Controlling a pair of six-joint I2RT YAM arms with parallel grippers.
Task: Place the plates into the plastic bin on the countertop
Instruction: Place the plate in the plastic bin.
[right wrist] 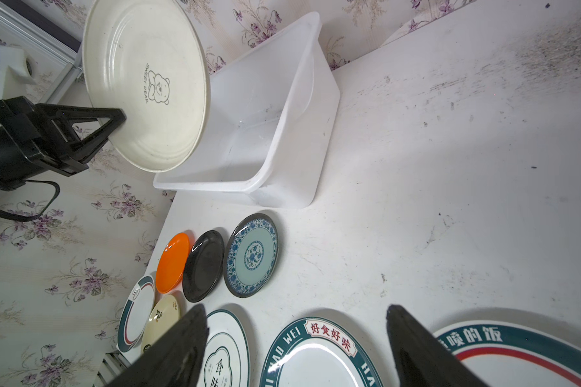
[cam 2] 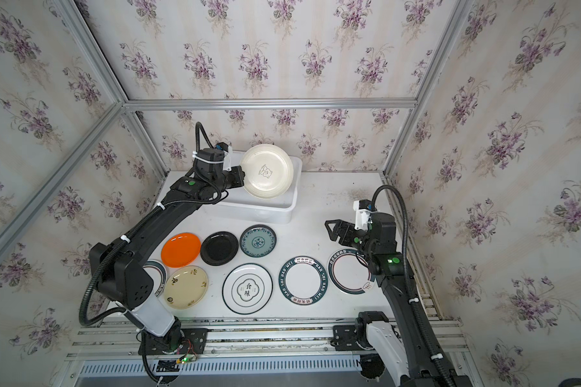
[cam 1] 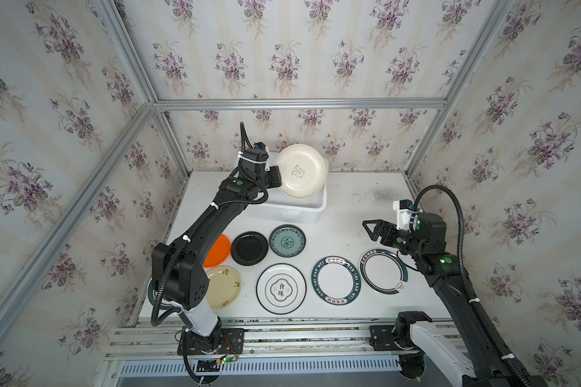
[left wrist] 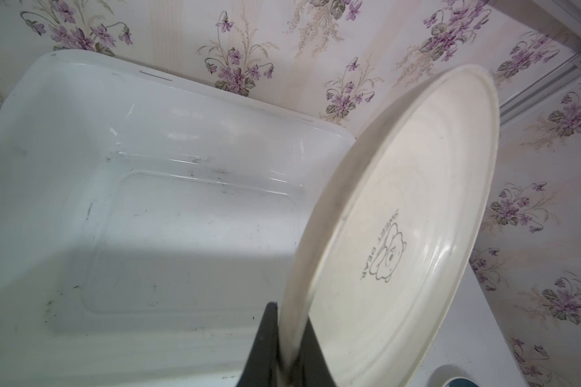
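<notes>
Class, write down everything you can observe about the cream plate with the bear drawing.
The cream plate is round, glossy and faintly scuffed, with a raised rim and a line-drawn bear with small lettering at its centre. It hangs steeply tilted over the open plastic bin, held by the left gripper, whose black jaws pinch its rim.

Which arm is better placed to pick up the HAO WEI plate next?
Right. The right pincer is open and empty, hovering near the HAO WEI plate; the left pincer is shut on the cream bear plate above the plastic bin.
</notes>
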